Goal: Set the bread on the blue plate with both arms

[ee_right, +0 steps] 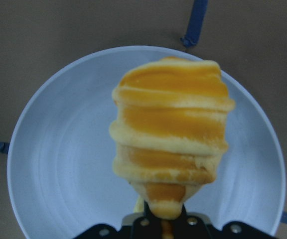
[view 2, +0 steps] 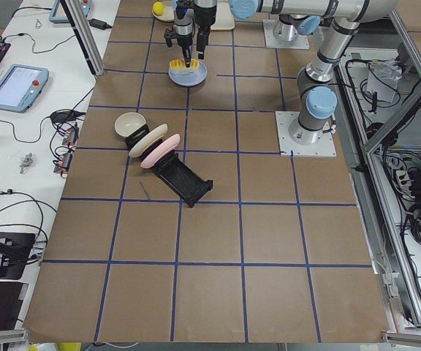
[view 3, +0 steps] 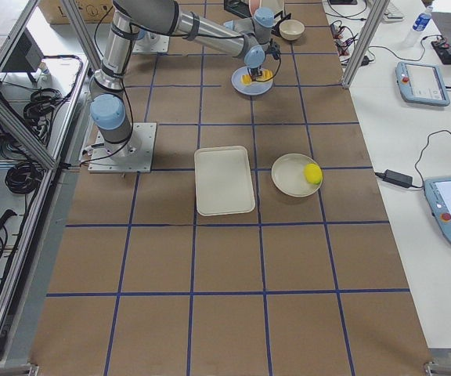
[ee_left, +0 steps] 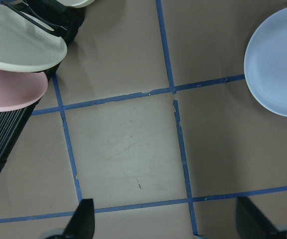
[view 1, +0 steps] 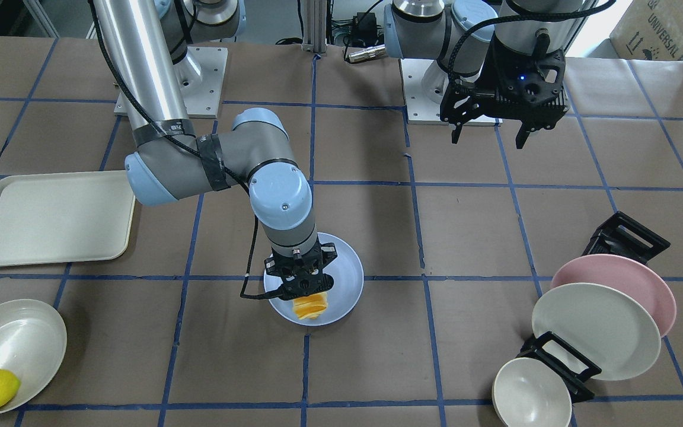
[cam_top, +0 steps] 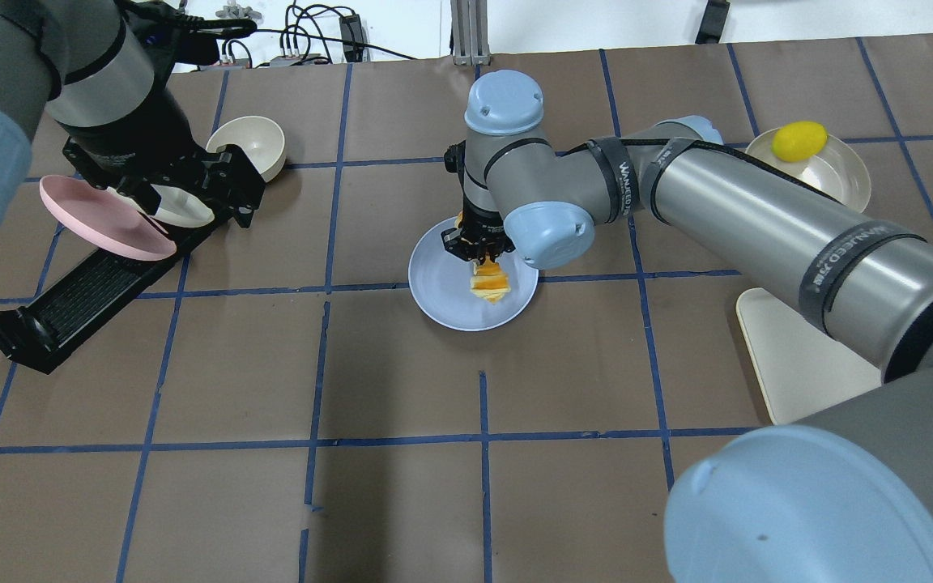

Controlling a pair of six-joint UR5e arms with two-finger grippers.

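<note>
The bread (ee_right: 171,134) hangs over the blue plate (ee_right: 59,164), gripped around its middle. Its long axis runs across the right fingers (ee_right: 148,224) and along the plate's face, so it lies about flat. In the right wrist view the whole loaf sits inside the plate's rim, a little off the plate's middle. The overhead view agrees: the loaf is over the plate's centre, under the wrist. Whether its underside already touches the plate I cannot tell; from the left side view it looks very near or just resting.

The right fingers are closed tight on the bread's middle and hold nothing else. They stand directly above the plate, pointing down.

The left fingers (view 1: 455,133) are spread wide and empty, raised off the bench and well apart from the blue plate, on the side where the pink plate (view 1: 644,284) and cream plate (view 1: 596,329) lean in their rack. The left wrist view catches only the blue plate's edge at the frame's side.

So the right arm is far the nearer, and the release is its job. Since the loaf is about flat over the plate, I judge that it will settle when freed. Lowering it first would keep it inside the rim.
</note>
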